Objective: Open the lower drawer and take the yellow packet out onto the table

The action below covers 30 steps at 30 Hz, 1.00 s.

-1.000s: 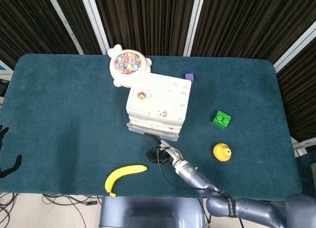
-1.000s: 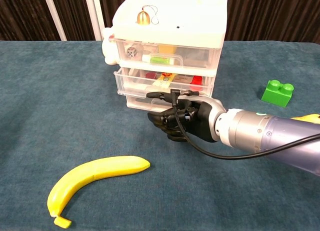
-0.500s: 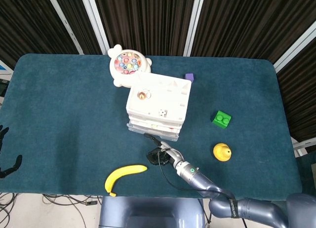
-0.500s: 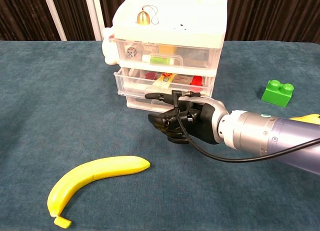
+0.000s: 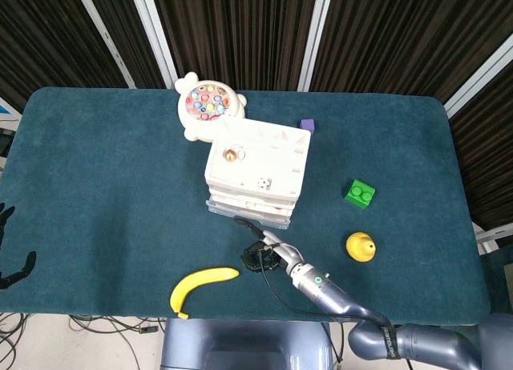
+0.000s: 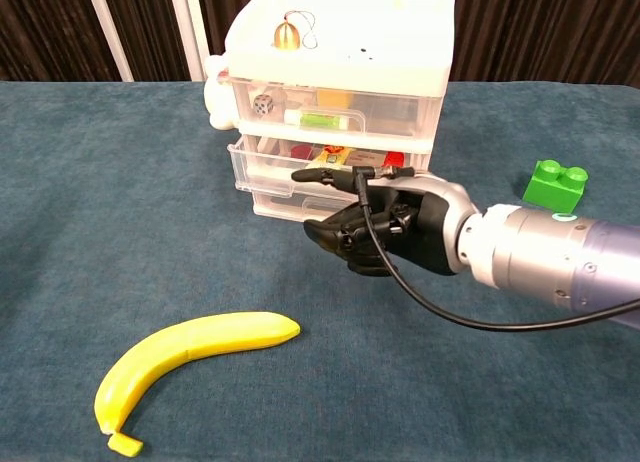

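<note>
Head view: task already under way, judging by the layout. Drawer unit (image 5: 258, 172) near the table's (image 5: 96, 186) middle, closer to the far edge; white opaque top, clear plastic fronts stepped out toward the near edge. Right hand (image 5: 260, 256) just in front of the unit, dark and curled, one finger (image 5: 244, 223) reaching up to the drawer front. Too small here to tell which drawer that is. Yellow packet not discernible from above. Left hand (image 5: 10, 254) just off the table's left edge, dark fingers apart, holding nothing. Banana (image 5: 200, 284) smooth and curved near the near edge; green brick (image 5: 360, 193) and yellow rounded toy (image 5: 361, 247) toward the right edge; round fishing-game toy (image 5: 208, 106) and a small purple block (image 5: 307, 124) by the far edge. Tabletop a napped teal cloth.

Chest view: right hand (image 6: 385, 227) curled low against the unit, one finger (image 6: 325, 174) stretched out straight before the middle drawer (image 6: 275, 163), which stands pulled out somewhat. Lowest drawer (image 6: 275, 202) looks shut, partly hidden behind the hand. Yellow packet (image 6: 330, 156) apparently inside the pulled drawer, beside red items; glossy, flat. No grasp on it yet. Next move, by judgement: raise the hand and reach in for a pinch on the slippery packet. Thin clear plastic, light unit — liable to slide on the cloth.
</note>
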Each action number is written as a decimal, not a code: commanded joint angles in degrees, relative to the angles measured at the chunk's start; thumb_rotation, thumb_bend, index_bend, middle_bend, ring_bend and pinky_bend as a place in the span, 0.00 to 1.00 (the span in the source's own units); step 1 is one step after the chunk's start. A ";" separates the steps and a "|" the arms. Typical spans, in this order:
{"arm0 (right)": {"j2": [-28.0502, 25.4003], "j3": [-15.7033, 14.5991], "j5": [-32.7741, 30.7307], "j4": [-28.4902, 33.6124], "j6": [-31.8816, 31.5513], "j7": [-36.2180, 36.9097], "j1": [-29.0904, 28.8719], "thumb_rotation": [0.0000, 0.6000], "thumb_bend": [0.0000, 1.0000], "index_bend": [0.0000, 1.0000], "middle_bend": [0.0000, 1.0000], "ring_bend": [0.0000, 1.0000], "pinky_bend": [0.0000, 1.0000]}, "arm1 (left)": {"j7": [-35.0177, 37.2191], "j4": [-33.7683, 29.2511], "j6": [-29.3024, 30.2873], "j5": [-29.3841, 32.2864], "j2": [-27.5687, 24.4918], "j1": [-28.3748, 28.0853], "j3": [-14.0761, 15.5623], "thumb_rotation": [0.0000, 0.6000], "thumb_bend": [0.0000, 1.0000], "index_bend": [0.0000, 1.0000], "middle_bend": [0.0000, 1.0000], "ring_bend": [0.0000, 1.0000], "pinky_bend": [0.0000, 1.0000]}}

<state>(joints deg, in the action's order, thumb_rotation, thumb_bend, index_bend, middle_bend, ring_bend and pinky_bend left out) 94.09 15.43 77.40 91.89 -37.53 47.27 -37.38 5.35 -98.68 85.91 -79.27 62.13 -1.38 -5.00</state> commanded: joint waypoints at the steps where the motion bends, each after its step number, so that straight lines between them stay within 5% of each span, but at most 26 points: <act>1: -2.88 0.07 -2.97 3.16 -1.76 -7.42 -0.26 1.00 0.55 0.00 0.83 0.89 0.94 | 0.00 0.02 0.04 -0.08 0.01 0.01 0.02 1.00 0.36 0.04 0.00 0.00 0.00; 30: -8.44 -0.94 -36.88 16.43 -10.69 -43.33 -9.13 1.00 0.55 0.00 0.89 0.96 1.00 | 0.08 -0.11 -0.39 0.04 -0.15 -0.09 0.16 1.00 0.36 0.04 0.00 0.00 0.00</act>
<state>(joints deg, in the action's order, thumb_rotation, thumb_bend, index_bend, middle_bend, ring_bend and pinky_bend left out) 85.83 14.66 41.57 107.71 -47.60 4.93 -45.74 5.44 -98.79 85.52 -79.24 61.99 -1.47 -4.84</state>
